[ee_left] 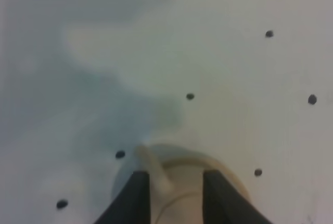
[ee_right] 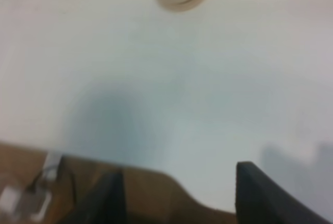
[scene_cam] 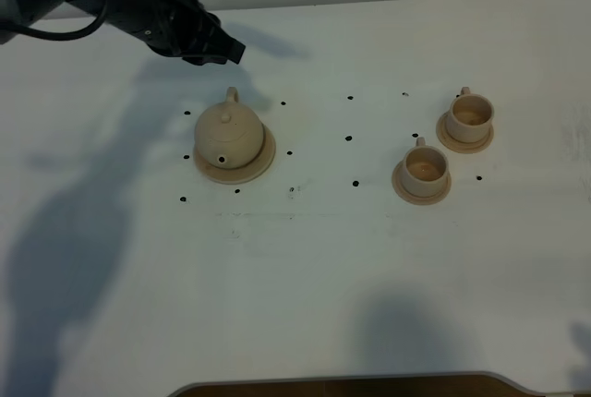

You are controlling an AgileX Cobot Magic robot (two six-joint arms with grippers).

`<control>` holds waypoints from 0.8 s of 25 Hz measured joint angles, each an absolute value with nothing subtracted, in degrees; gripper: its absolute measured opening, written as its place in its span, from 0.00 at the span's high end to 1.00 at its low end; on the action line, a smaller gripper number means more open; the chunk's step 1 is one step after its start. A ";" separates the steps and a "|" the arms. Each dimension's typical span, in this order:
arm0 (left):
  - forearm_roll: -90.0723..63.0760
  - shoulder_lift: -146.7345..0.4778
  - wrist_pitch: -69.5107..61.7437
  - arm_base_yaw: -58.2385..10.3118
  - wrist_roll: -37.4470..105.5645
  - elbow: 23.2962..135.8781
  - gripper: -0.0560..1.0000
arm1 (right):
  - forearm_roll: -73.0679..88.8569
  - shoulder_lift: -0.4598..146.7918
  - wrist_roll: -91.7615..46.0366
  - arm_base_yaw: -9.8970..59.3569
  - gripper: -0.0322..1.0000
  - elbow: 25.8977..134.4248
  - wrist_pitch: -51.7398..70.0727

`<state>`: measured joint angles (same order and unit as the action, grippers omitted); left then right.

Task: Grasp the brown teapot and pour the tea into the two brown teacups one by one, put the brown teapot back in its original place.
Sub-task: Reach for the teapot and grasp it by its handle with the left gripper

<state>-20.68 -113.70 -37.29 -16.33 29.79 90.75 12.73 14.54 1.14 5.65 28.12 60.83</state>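
Exterior high view: the brown teapot (scene_cam: 229, 137) sits on its saucer (scene_cam: 266, 164) on the counter (scene_cam: 305, 258). Its handle faces my left pincer (scene_cam: 231, 50), which hovers just behind it, and its spout points away. The two brown teacups (scene_cam: 424, 168) stand well off (right-arm side).

Left wrist view: my spread fingers (ee_left: 138, 195) frame the handle (ee_left: 149, 164), not yet around it.

Right wrist view: my right pincer (ee_right: 181, 172) is spread, empty and farther from the teapot.

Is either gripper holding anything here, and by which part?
Nothing is held. The left gripper is open, apart from the brown teapot; the right gripper is open too.
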 joint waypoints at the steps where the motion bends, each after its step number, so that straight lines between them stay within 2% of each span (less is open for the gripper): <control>1: -20.81 -114.39 -37.23 -16.58 29.96 91.50 0.67 | 12.73 13.91 1.09 3.87 0.50 28.12 60.83; 8: -21.07 -116.13 -35.05 -17.25 31.63 92.97 0.67 | 12.73 8.27 1.09 -3.32 0.50 28.12 60.70; 20: -22.48 -117.07 -33.61 -17.25 39.69 93.35 0.67 | 12.93 -0.35 1.09 -3.68 0.50 28.12 60.70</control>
